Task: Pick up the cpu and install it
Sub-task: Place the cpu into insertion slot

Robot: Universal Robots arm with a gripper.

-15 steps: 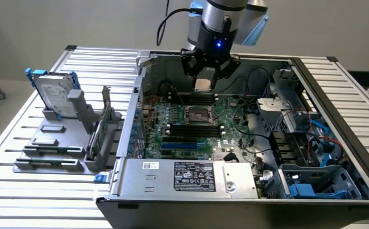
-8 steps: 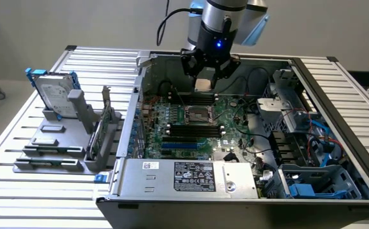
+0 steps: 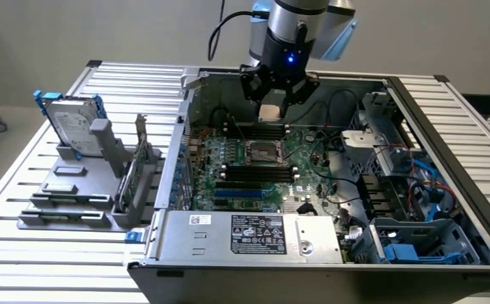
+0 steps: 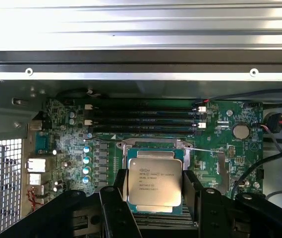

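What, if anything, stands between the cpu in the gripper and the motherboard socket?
Nothing visible does. The gripper holds the cpu in the air over the motherboard socket; the gap between them looks free, and the memory sticks lie beside the socket, not over it.

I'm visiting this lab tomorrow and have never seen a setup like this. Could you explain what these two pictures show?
A robot arm hangs over an open computer case on a slatted metal table. One picture comes from a camera off to the side; the other from a camera on the arm's wrist, looking down past its pincer. The pincer grips the cpu, a small silvery square chip, by two opposite edges, above the motherboard, where the dark socket sits. On the exterior view's left, a grey rack holds an upright hard drive with blue brackets.
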